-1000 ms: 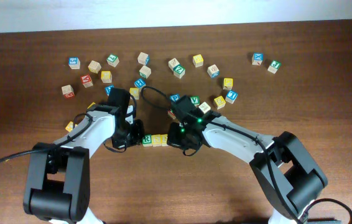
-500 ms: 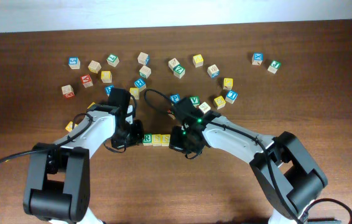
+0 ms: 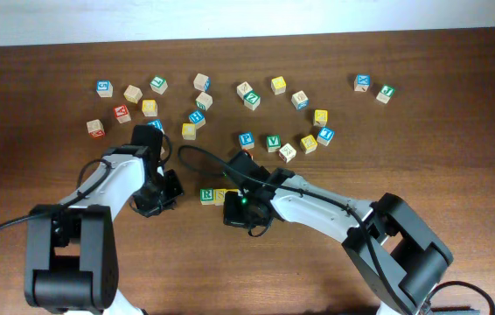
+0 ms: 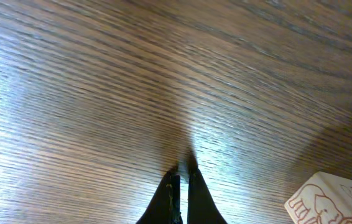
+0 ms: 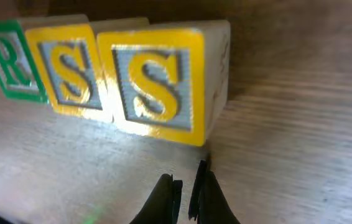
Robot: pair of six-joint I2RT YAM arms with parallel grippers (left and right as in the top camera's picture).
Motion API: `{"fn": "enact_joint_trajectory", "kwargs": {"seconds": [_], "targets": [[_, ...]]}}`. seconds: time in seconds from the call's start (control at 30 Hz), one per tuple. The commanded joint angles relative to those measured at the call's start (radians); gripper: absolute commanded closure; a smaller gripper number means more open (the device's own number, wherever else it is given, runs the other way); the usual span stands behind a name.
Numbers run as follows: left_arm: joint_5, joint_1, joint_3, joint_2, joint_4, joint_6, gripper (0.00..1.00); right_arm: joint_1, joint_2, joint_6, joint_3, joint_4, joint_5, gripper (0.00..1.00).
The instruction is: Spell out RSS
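Centrally on the counter (image 3: 457,175), the R cube (image 5: 11,59), first S cube (image 5: 70,71) and second S cube (image 5: 157,81) stand in a touching row reading RSS. To the row's left, the left fingers (image 4: 177,193) are nearly closed and hold nothing. Just before the second S cube, the right fingers (image 5: 175,196) are likewise narrow and hold nothing.
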Motion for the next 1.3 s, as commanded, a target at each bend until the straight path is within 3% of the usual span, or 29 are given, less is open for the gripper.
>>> {"fn": "enact_joint_trajectory", "kwargs": {"seconds": [0.0,0.33,0.87,1.0,1.1,1.17,1.27], "targets": [[-0.064,0.013,-0.016,0.017,-0.005,-0.012,1.0,0.002,0.014,-0.01,-0.005,0.011,0.057,0.96],[-0.064,0.038,-0.016,0.017,-0.014,-0.012,1.0,0.002,0.014,-0.013,-0.005,0.069,0.135,0.96],[-0.045,0.039,-0.016,0.017,-0.019,0.04,1.0,-0.012,0.005,-0.014,0.01,0.04,0.09,0.96],[-0.014,0.037,-0.016,0.017,-0.018,0.057,1.0,-0.024,-0.058,-0.1,0.021,-0.031,0.004,0.96],[0.035,0.011,-0.016,0.017,-0.015,0.085,1.0,-0.143,-0.126,-0.157,0.025,-0.129,0.002,0.96],[0.044,-0.019,-0.016,0.017,-0.005,0.085,1.0,-0.218,-0.122,-0.249,0.024,-0.122,0.002,0.96],[0.061,-0.073,-0.016,0.017,0.049,0.085,1.0,-0.241,-0.08,-0.265,0.024,-0.082,0.0,0.96]]}}
